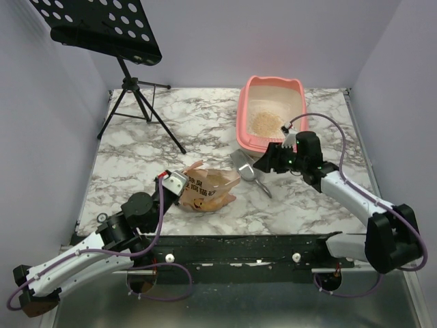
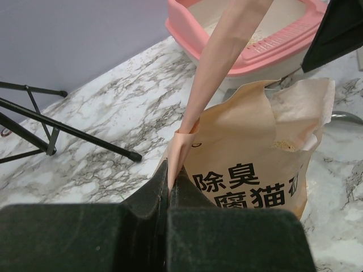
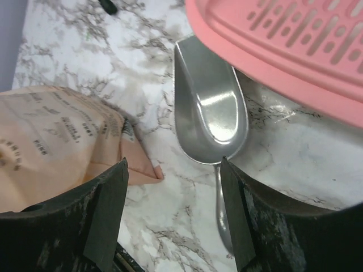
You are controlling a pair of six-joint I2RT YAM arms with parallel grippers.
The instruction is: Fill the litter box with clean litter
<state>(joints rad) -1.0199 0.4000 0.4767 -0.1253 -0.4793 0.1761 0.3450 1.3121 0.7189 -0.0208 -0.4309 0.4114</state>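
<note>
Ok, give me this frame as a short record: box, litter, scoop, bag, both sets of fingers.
box: pink, far right of table
litter: small pile in box
scoop: empty, lying on table beside box
bag: on table, top open
left fingers: shut on bag flap
right fingers: open above scoop, not gripping
</note>
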